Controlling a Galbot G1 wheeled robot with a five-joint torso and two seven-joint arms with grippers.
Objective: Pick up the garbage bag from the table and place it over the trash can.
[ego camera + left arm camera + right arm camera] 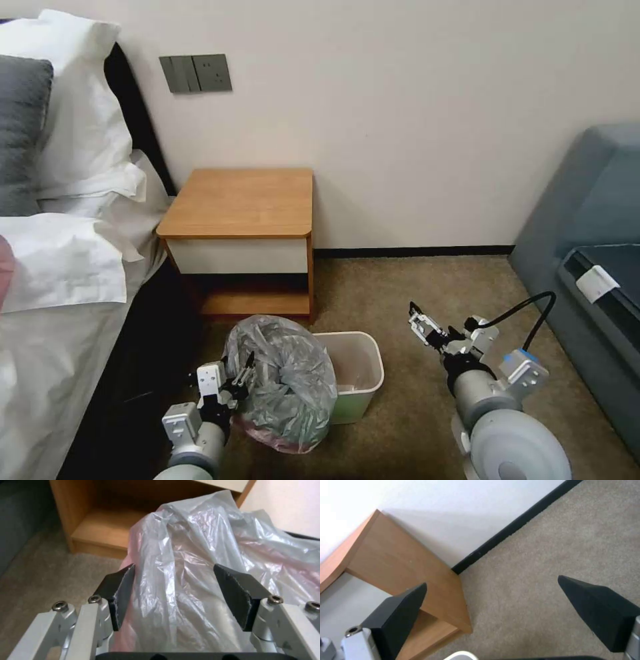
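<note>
The garbage bag (287,383), grey and crinkly with a pink tinge at its lower edge, stands bunched over the left end of the cream trash can (363,373) on the carpet. My left gripper (243,379) is at the bag's left side. In the left wrist view the left gripper (173,568) is open, its dark pads apart with the garbage bag (200,562) between them. The table (240,200) stands behind the bin with a bare top. My right gripper (420,323) hangs open over the carpet to the right of the bin, facing the table (413,565).
A bed with white pillows (73,147) and sheets runs along the left, close to my left arm. A grey sofa (593,220) stands at the right. A wall with a black skirting (413,252) closes the back. Open carpet (400,287) lies between the table and the sofa.
</note>
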